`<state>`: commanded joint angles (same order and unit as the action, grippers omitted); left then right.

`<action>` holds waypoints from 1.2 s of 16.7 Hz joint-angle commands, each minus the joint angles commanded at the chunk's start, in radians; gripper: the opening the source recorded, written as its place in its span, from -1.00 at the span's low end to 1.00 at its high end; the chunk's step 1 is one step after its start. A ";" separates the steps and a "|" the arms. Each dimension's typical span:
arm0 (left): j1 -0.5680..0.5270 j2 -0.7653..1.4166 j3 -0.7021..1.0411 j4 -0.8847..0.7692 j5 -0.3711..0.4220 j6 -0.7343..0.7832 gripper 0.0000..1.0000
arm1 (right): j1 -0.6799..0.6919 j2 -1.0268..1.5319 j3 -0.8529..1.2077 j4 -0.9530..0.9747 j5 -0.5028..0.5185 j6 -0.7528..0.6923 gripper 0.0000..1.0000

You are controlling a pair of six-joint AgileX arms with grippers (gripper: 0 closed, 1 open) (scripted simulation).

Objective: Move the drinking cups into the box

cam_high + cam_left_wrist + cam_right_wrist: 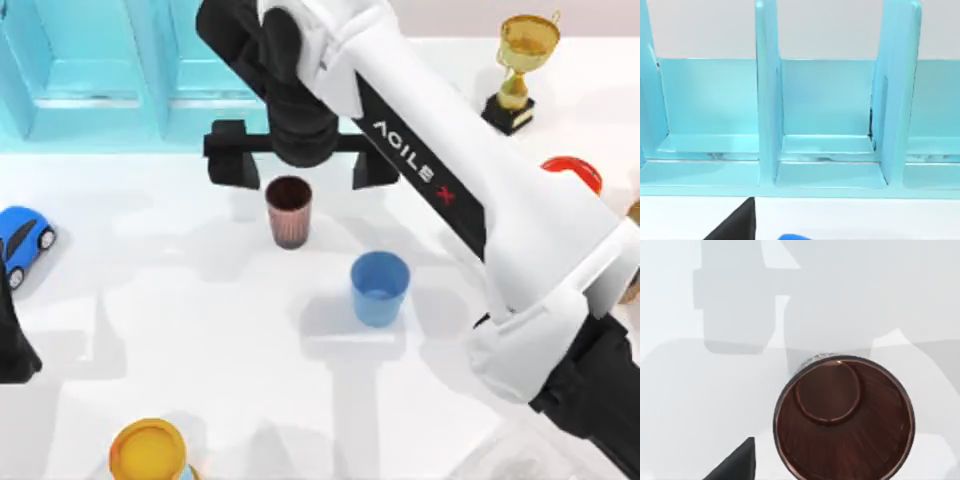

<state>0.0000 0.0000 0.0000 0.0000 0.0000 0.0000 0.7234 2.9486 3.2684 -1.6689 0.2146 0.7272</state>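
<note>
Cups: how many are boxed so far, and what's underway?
None boxed: the brown cup and blue cup both stand on the table, outside the box. The right gripper hangs open above the brown cup. Both cups remain to move.

My right arm (470, 190) has a white shell w/ a black stripe lettered AGILE in white plus a red X, black joints, and a matte-black right gripper (297, 165) w/ two blocky fingers (232, 155).
</note>
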 joint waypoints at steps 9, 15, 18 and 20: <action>0.000 0.000 0.000 0.000 0.000 0.000 1.00 | -0.019 0.167 0.160 0.011 -0.002 -0.020 1.00; 0.000 0.000 0.000 0.000 0.000 0.000 1.00 | -0.019 0.167 0.160 0.011 -0.002 -0.020 0.10; 0.000 0.000 0.000 0.000 0.000 0.000 1.00 | -0.019 0.167 0.160 0.011 -0.002 -0.020 -0.36; 0.000 0.000 0.000 0.000 0.000 0.000 1.00 | -0.019 0.167 0.160 0.011 -0.002 -0.020 -0.66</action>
<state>0.0000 0.0000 0.0000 0.0000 0.0000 0.0000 0.7040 3.1161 3.4281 -1.6579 0.2129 0.7076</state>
